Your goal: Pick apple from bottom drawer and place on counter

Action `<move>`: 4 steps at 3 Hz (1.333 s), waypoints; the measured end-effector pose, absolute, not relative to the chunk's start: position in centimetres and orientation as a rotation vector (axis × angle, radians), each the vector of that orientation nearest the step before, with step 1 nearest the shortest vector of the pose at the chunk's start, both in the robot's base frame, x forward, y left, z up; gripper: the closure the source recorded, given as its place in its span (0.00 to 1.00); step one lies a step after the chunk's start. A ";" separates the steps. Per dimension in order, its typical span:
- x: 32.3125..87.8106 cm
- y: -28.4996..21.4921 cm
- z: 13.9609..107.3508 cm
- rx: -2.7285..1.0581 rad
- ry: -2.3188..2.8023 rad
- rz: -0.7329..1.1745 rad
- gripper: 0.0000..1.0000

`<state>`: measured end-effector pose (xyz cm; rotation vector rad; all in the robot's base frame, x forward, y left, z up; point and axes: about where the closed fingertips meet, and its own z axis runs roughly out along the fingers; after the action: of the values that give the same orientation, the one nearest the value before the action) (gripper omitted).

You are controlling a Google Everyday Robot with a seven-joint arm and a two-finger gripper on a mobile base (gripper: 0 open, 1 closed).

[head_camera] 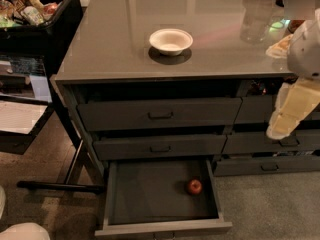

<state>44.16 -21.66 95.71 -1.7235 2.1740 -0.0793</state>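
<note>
The apple (194,186), small and red, lies on the flat floor of the bottom drawer (145,194), near its right wall. That drawer of the left column is pulled open. The counter (115,39) is the glossy grey top above it. My gripper (280,129) hangs at the lower end of the white and cream arm at the right edge, in front of the right drawer column. It is well above and to the right of the apple and touches nothing.
A white bowl (170,41) stands on the counter. A black bin of groceries (35,19) sits at the far left. The two handled drawers (160,115) above the open one are shut. A clear container (257,16) stands at the counter's back right.
</note>
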 end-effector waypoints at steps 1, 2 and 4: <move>44.9 -22.2 90.9 -1.708 2.104 0.025 0.00; 44.6 -22.2 82.9 -1.670 2.031 0.186 0.00; 44.5 -21.5 65.3 -1.480 1.935 0.398 0.00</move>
<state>44.48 -21.51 65.25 -1.4803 1.9352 0.3981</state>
